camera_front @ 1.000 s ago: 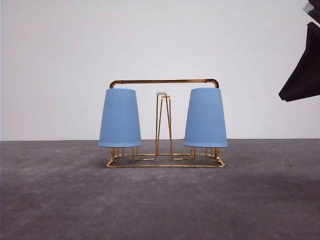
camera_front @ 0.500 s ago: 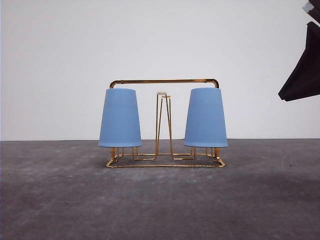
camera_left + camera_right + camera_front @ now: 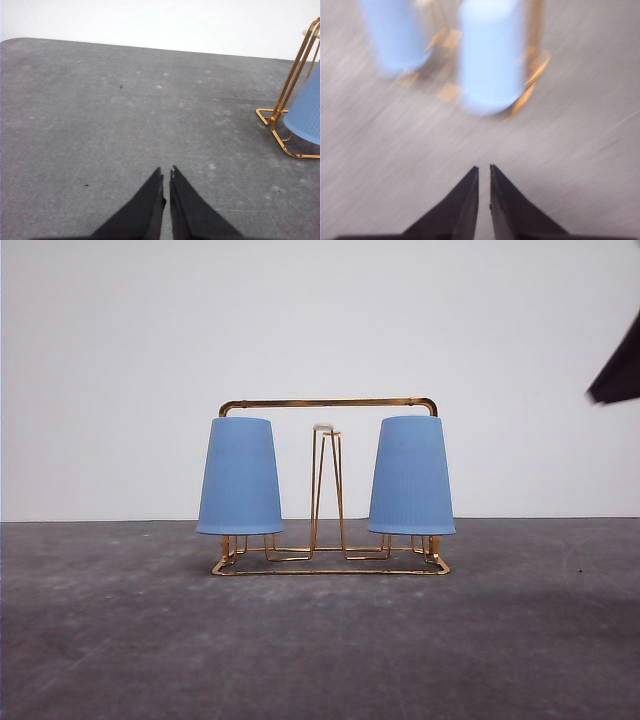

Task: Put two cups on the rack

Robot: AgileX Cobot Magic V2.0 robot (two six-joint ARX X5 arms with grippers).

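With both cups [image 3: 240,476] [image 3: 412,476] inverted on the rack [image 3: 328,403], left claw [image 3: 165,175] and right claw [image 3: 483,170] pressed together, empty. Risk: a careless arm sweep could clip the rack.

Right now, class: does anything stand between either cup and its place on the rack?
Nothing visible does. Both cups, the left cup and the right cup, already sit upside down on the end prongs of the rack. The left gripper and right gripper hang over bare table, their jaws closed and empty.
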